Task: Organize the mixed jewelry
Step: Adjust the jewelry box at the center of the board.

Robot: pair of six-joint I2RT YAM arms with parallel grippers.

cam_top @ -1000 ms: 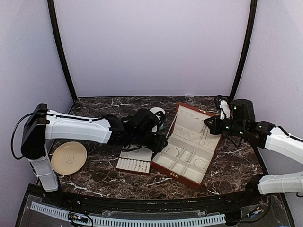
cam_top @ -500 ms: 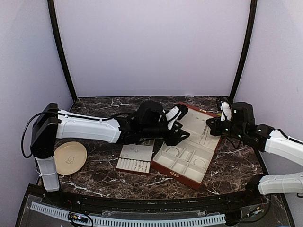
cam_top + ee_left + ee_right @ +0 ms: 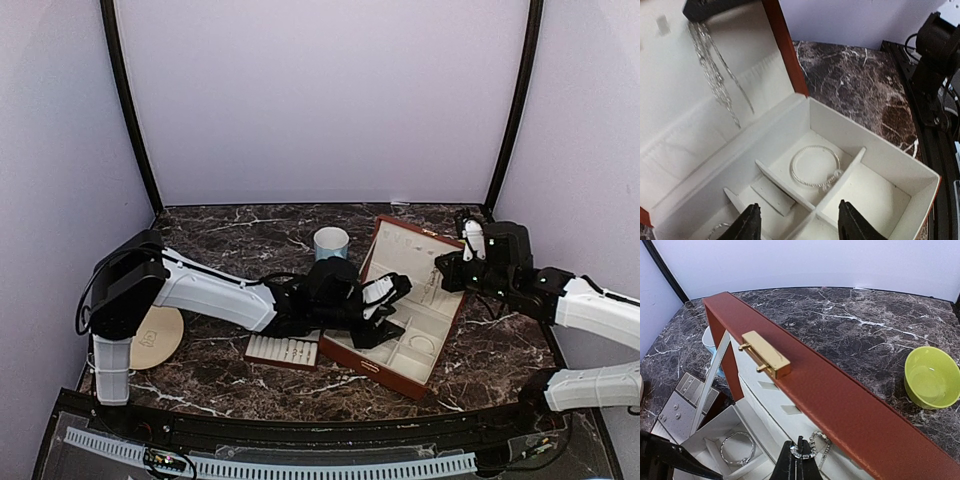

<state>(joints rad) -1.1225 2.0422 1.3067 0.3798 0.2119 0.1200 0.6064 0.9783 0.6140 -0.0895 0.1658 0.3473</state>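
Pinching a chain [image 3: 806, 453], the right gripper [image 3: 796, 457] hovers by the lid [image 3: 840, 405].

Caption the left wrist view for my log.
Open left pincer hovers over the box, a bangle in one compartment, a chain hanging down the lid.

Robot lab booth: plain lilac walls [image 3: 320, 100], marble-look tabletop [image 3: 250, 225], white robot arms [image 3: 210, 290] bolted at near edge.

No words, numbers or brand names can be read in any view, faint square mark at the centre of the tan plate [image 3: 165, 335] on the worktop [image 3: 250, 230], too small to make out
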